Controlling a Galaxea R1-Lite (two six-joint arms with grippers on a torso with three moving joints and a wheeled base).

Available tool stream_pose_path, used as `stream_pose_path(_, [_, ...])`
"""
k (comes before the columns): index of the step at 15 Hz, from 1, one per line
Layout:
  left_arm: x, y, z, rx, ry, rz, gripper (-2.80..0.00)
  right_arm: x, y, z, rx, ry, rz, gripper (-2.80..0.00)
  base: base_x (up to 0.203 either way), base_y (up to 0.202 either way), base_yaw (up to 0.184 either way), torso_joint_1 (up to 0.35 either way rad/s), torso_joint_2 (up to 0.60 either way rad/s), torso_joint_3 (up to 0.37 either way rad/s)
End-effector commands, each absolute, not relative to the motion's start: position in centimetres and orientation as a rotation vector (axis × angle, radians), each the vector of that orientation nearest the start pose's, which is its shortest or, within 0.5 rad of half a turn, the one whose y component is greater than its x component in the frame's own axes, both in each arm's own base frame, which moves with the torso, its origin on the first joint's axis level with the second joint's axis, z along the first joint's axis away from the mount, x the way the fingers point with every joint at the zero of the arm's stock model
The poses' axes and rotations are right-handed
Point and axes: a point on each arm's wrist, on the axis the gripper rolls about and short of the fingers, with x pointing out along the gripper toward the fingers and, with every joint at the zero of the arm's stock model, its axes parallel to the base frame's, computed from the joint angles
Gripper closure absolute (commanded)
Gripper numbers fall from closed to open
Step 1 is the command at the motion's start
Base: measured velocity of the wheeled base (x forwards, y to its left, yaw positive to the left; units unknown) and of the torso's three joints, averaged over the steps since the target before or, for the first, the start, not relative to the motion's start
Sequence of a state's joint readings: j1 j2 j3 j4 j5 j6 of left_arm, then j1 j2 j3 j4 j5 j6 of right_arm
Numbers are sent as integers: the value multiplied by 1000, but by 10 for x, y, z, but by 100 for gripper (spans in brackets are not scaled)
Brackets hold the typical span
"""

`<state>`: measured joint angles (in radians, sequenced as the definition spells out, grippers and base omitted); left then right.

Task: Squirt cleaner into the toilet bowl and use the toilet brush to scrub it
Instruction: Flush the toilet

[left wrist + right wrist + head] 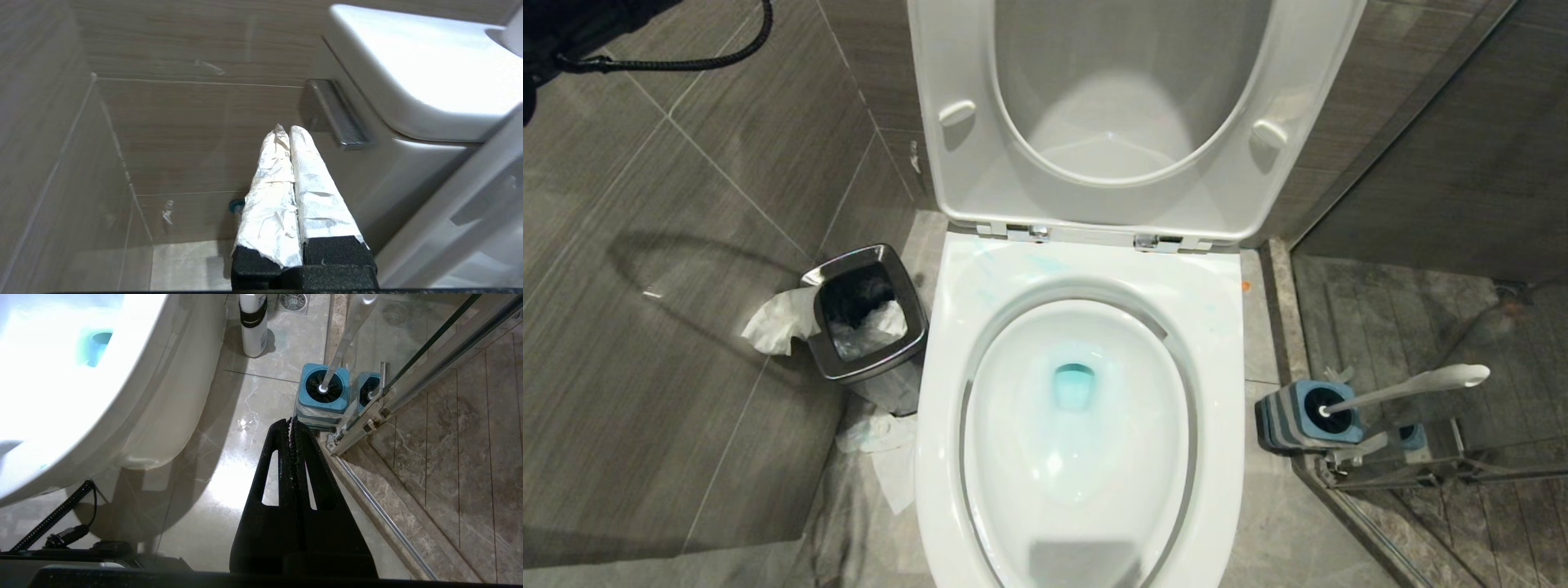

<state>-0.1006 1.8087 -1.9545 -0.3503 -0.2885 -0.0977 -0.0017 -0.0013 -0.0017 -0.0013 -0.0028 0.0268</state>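
Observation:
The toilet bowl [1225,343] stands with seat and lid raised, and blue-tinted water sits in its drain. To its right the toilet brush [1413,384] rests head down in a blue-and-grey holder [1286,425], its white handle leaning right. The cleaner [253,324] stands upright on the floor beside the bowl's outer side [163,396]. My right gripper [292,421] is shut and empty, high over the floor, pointing at the brush's black head [322,388]. My left gripper [289,130], its fingers wrapped in white paper, is shut and empty beside the toilet [408,61], facing the tiled wall.
A square steel bin [870,322] with crumpled paper stands left of the bowl, with more paper [890,457] on the floor. A glass shower door with a metal frame [367,416] runs just behind the brush holder. A floor drain [293,301] lies past the bottle.

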Motion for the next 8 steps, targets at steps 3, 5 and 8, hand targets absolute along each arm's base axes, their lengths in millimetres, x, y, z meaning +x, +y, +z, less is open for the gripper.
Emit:
stream_pose_path(3, [310, -44, 443, -53, -451, -415, 0, -23, 0, 76, 28, -3, -5, 0, 0, 0, 0, 0, 0, 0])
stream_pose_path(5, [309, -44, 444, -53, -449, -418, 0, -23, 0, 76, 28, -3, -5, 0, 0, 0, 0, 0, 0, 0])
stream_pose_path(8, [302, -44, 449, -49, -467, -422, 0, -23, 0, 76, 28, -3, -5, 0, 0, 0, 0, 0, 0, 0])
